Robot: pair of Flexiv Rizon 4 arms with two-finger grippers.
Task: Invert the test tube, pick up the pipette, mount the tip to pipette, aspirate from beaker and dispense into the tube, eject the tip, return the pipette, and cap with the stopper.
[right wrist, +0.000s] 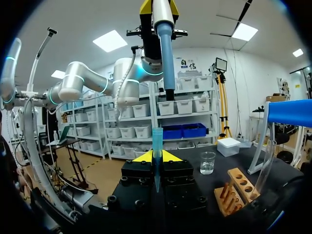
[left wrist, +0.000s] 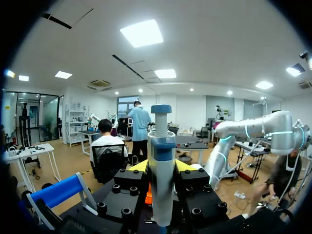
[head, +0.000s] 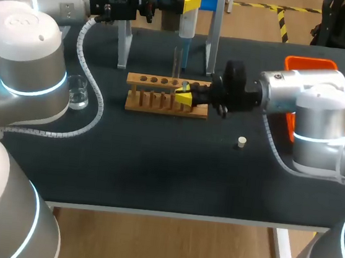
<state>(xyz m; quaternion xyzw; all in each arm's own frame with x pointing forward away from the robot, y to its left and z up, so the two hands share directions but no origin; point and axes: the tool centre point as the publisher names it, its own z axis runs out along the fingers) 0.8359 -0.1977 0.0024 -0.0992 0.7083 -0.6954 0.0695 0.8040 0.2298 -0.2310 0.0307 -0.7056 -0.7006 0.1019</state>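
My left gripper [head: 190,0] [left wrist: 162,165] is shut on the white and blue pipette [head: 188,20] [left wrist: 161,175], holding it upright high over the back of the table. Right under it, my right gripper [head: 184,96] [right wrist: 157,157] is shut on a blue pipette tip [right wrist: 157,144] [head: 185,85], held upright over the wooden rack [head: 167,97] [right wrist: 235,191]. In the right wrist view the pipette [right wrist: 166,53] hangs nozzle-down a short way above the tip, apart from it. A clear test tube [head: 176,60] stands in the rack. The glass beaker [head: 77,91] [right wrist: 207,162] is at the left, and the white stopper [head: 241,142] lies right of centre.
The pipette stand's white legs [head: 212,40] and blue bar [right wrist: 292,112] rise at the back, close to the raised pipette. An orange tray [head: 311,62] sits at the far right behind my right arm. Dark table surface [head: 156,164] stretches in front of the rack.
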